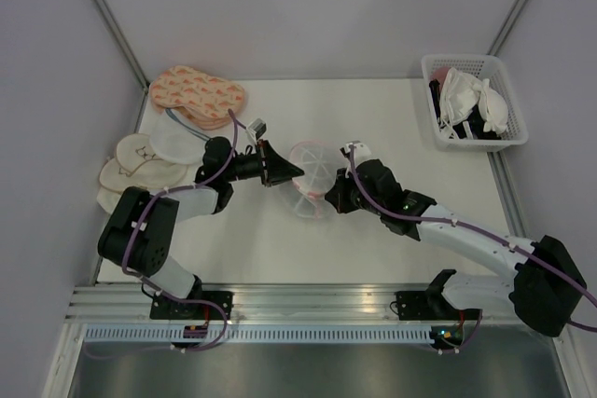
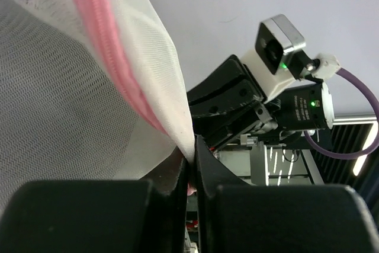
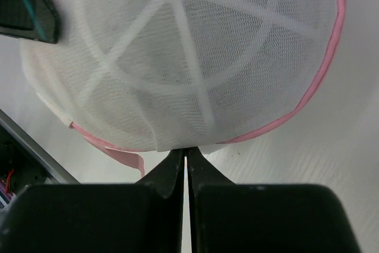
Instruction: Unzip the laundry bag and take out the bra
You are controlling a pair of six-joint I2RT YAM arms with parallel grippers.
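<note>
White table (image 1: 280,249) w/ pale grey walls (image 1: 308,6), alu rail (image 1: 308,297) at near edge.

White mesh laundry bag (image 1: 312,172) with pink rim; peach patterned pads (image 1: 196,95)

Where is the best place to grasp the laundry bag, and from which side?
Pinch the thin rim by the pink zip of the laundry bag edge-on from its side, as the left gripper and right gripper do; the mesh dome is too wide and soft.

Left tool (image 2: 193,149), right tool (image 3: 185,153): pinched (seemingly tight).
</note>
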